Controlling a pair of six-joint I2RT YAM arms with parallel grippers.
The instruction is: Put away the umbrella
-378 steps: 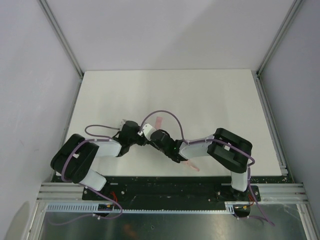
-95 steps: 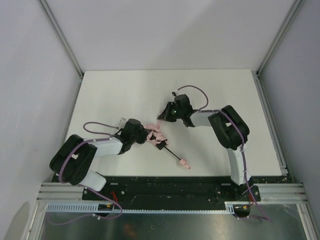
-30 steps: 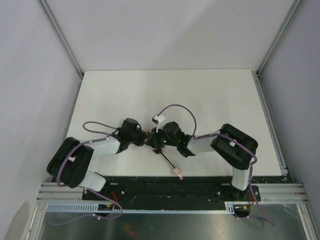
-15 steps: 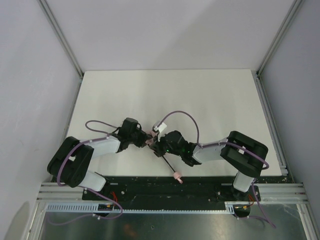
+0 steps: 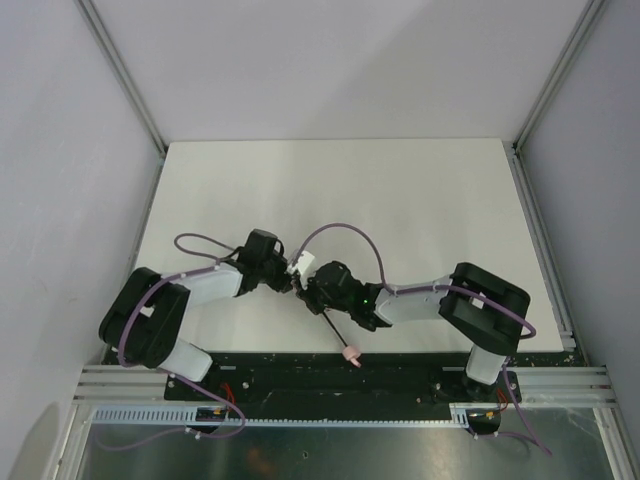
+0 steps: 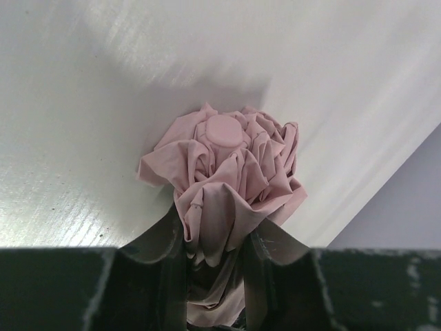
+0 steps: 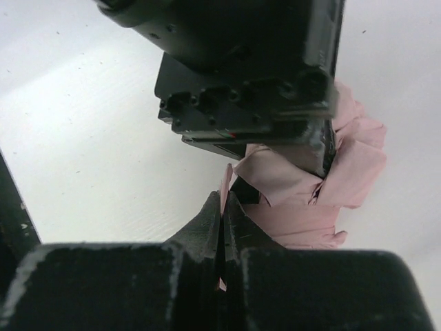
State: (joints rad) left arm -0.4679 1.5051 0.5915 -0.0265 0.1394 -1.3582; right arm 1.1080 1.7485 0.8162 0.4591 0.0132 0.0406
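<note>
Left gripper [image 6: 213, 256] clamped the umbrella [image 6: 224, 172]; fabric bunched ahead of it. Right gripper [image 7: 222, 210] jaws pressed together beside it.

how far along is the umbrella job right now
Done: the umbrella is collapsed, its canopy bunched. In hand: the left gripper clamps that bunch; the right gripper, shut, sits against the fabric. Left: the black shaft is extended, handle sticking out; no wrapped strap visible.

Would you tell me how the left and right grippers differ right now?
The left gripper has its jaws apart, clamped on bunched fabric of the umbrella; the right gripper has its jaws pressed fully together. The left holds a thick bundle; the right meets only the fabric's edge. Both are at the canopy.
</note>
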